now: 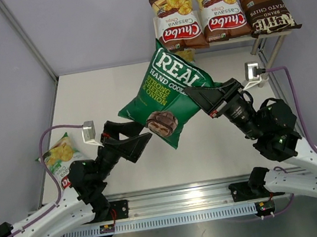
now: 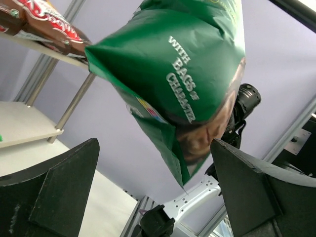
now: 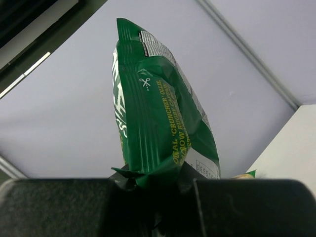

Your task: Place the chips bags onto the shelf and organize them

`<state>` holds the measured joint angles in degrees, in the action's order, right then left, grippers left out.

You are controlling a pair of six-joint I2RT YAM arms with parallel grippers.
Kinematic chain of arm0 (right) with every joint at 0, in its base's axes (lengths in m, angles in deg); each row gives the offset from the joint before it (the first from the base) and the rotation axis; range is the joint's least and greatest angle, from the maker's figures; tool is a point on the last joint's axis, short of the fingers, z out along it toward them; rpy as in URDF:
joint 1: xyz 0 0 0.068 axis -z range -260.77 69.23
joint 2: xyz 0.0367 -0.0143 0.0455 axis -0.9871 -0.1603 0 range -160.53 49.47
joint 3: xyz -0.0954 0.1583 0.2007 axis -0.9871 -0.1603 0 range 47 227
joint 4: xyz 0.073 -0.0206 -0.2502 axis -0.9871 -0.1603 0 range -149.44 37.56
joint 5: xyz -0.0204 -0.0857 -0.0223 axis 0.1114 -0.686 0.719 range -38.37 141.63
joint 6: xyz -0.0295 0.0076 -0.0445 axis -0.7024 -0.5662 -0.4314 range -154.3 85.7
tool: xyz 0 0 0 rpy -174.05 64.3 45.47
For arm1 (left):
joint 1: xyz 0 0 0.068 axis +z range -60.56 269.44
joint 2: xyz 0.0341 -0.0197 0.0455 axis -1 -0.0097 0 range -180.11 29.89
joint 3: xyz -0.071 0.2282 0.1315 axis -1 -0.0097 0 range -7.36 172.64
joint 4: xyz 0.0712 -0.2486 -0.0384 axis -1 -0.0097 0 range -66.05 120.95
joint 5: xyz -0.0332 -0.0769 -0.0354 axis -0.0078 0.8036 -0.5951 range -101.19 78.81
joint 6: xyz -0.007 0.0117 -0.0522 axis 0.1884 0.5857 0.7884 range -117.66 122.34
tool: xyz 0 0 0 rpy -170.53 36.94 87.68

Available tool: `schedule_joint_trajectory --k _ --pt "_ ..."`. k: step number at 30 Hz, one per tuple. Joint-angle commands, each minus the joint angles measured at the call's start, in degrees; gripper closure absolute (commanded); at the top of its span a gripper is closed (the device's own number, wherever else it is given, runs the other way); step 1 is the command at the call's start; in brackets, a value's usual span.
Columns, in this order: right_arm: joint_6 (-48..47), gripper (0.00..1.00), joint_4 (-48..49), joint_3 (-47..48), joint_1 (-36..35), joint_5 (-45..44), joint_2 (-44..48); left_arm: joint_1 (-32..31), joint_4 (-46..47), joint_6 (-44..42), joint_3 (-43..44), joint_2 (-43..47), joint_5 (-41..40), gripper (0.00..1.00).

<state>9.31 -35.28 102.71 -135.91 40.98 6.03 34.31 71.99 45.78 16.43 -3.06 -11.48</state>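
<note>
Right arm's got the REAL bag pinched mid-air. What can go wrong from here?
1. The right gripper pinches only an edge seam of the REAL bag, so the bag may slip or swing.
2. The top tier of the shelf is filled across by three bags; placing there may knock one off.
3. The open left gripper sits close to the bag's lower corner and may snag it.

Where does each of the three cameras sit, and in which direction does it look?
Top external: above and behind the robot, looks down on table, shelf, left gripper and right gripper.
Left wrist: on the left arm, looks up between its open fingers at the REAL bag.
Right wrist: on the right arm, looks up along the bag, pinched in its shut fingers.
Shared: all three show the bag; top and left wrist show the shelf.
</note>
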Motion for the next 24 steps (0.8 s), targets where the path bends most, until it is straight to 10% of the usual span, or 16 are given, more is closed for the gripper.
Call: schedule_joint_trajectory --k 1,24 --pt "5.51 0.94 1.83 5.11 -0.33 5.29 -0.85 -0.15 11.67 -0.73 2.84 -1.59 3.71 0.01" --pt "18.08 0.93 12.55 -3.67 -0.32 14.96 -6.57 -0.15 26.46 -1.17 5.56 -7.04 5.12 0.01"
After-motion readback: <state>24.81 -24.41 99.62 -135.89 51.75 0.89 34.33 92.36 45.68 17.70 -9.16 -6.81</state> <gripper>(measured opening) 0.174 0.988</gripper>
